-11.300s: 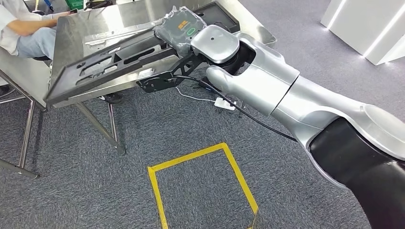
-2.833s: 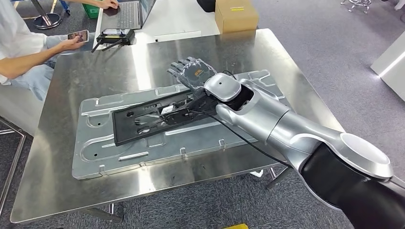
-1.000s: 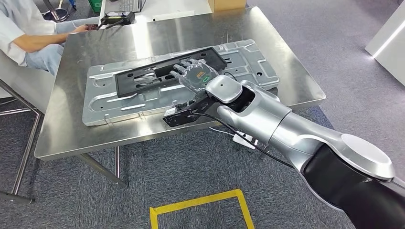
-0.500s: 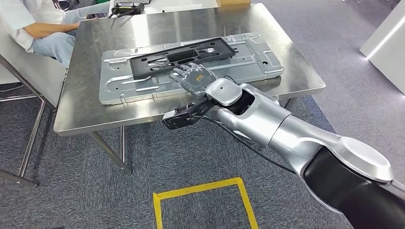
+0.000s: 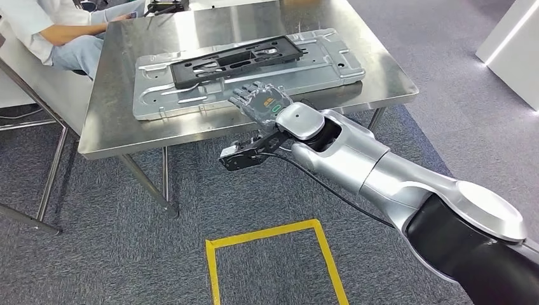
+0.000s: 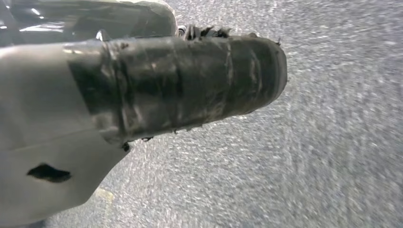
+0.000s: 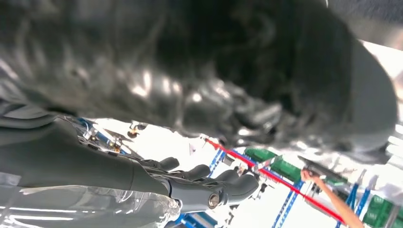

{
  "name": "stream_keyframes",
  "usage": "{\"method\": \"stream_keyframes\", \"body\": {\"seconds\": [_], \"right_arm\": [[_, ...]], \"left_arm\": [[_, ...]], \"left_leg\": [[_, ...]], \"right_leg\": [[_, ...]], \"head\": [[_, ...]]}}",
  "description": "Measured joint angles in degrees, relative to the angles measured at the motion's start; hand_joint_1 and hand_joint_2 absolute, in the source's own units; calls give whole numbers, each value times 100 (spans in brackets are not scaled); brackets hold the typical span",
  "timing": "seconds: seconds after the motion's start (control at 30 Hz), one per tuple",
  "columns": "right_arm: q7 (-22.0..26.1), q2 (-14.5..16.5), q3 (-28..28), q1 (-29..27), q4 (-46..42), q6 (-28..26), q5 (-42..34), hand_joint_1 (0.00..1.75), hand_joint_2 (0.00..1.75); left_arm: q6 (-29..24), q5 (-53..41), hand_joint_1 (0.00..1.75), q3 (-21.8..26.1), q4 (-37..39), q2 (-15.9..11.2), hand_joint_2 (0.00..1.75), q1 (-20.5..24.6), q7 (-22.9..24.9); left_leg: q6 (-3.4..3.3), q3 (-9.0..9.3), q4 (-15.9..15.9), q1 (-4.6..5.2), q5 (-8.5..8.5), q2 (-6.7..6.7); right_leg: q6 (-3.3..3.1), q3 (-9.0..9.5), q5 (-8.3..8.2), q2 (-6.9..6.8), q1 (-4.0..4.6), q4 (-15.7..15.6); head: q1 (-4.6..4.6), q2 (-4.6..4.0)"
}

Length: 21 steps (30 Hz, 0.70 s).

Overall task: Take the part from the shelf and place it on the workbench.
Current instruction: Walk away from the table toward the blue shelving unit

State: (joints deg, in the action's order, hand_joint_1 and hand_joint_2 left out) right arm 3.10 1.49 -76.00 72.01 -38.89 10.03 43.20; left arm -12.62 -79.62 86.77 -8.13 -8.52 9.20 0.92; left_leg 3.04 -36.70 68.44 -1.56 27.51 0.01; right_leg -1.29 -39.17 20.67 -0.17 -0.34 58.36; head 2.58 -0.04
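Note:
The black flat part (image 5: 235, 60) lies lengthwise on a silver stamped metal plate (image 5: 330, 63) on the steel workbench (image 5: 121, 127). My right hand (image 5: 260, 101), under a clear plastic cover, hovers palm down over the bench's front edge. It is a short way nearer than the part, apart from it, fingers spread and holding nothing. In the right wrist view its fingers (image 7: 214, 187) stretch out with nothing between them. In the left wrist view my left hand (image 6: 180, 80) hangs over the grey carpet, its taped thumb straight, nothing in it.
A seated person (image 5: 51, 32) is at the bench's far left corner. A yellow tape square (image 5: 273, 232) marks the carpet in front of the bench. Bench legs (image 5: 149, 184) stand below the front edge. A white panel (image 5: 508, 38) stands at the right.
The camera has shifted throughout. My right hand carried the part to the bench, laid it on the plate, let go, and has drawn back to the front edge.

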Motion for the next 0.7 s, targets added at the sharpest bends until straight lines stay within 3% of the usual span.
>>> {"method": "stream_keyframes", "body": {"seconds": [0.07,0.1,0.17,0.2,0.23,0.27,0.33,0.37,0.4,0.43,0.5,0.57,0.63,0.7], "right_arm": [[0,-3,0,1,-2,-1,0,0,0],[0,-4,0,3,-4,-1,-1,0,0],[0,-6,0,-8,-7,3,-1,0,0],[0,-7,0,-15,-8,6,-1,0,0],[0,-9,0,-22,-9,8,-1,0,0],[0,-11,0,-25,-9,9,-1,0,0],[0,-13,0,-27,-10,10,0,0,0],[0,-13,0,-32,-10,11,0,0,0],[0,-13,0,-37,-12,11,0,0,0],[0,-13,0,-41,-14,11,-1,0,0],[0,-13,0,-37,-19,11,-1,0,0],[0,-11,1,-19,-27,8,-1,0,0],[0,-11,2,6,-39,5,-1,0,0],[0,-8,2,12,-45,7,-1,0,0]], "left_arm": [[-2,-1,0,0,0,-3,0,16,5],[-3,-1,0,0,0,-3,0,23,7],[-4,-1,0,0,0,1,0,13,10],[-4,0,0,0,0,3,0,9,13],[-4,1,0,0,0,5,0,6,17],[-4,1,0,0,0,6,0,6,21],[-4,2,0,0,0,7,0,8,25],[-4,2,0,0,0,8,0,8,26],[-4,3,0,0,0,8,0,8,26],[-4,3,0,0,0,8,0,7,26],[-3,3,0,0,0,10,0,6,26],[3,3,0,0,-1,15,0,-1,26],[13,2,0,1,-1,16,0,-8,26],[18,2,0,2,-1,15,0,-11,26]], "left_leg": [[-24,471,-673,19,130,-23],[-62,576,-860,36,224,-35],[-184,542,-901,40,190,-35],[-240,504,-899,34,140,-25],[-300,452,-900,28,79,-13],[-348,388,-904,26,15,-2],[-401,241,-900,46,-110,5],[-408,159,-897,59,-173,5],[-412,75,-894,74,-236,4],[-413,-11,-891,90,-299,2],[-405,-155,-888,122,-423,-9],[-370,-232,-915,129,-540,-16],[-300,-241,-989,102,-664,-11],[-230,-256,-1044,87,-708,-12]], "right_leg": [[77,-145,-88,-8,-3,81],[107,-179,-135,-12,5,98],[155,-198,-218,-11,15,91],[176,-228,-164,-5,10,130],[199,-281,-6,1,4,249],[220,-361,252,7,-7,486],[245,-541,819,9,-12,1208],[246,-587,969,9,-11,1540],[234,-559,987,9,-7,1728],[204,-437,901,10,6,1728],[87,79,692,14,59,1189],[-32,627,748,9,111,414],[-73,819,784,3,150,24],[-77,789,613,-8,135,-96]], "head": [[3,1],[5,1],[2,-1],[1,-1],[-8,-1],[-14,-1],[-29,-1],[-29,-1],[-28,-1],[-29,-1],[-28,-1],[-20,1],[-36,1],[-61,-1]]}}
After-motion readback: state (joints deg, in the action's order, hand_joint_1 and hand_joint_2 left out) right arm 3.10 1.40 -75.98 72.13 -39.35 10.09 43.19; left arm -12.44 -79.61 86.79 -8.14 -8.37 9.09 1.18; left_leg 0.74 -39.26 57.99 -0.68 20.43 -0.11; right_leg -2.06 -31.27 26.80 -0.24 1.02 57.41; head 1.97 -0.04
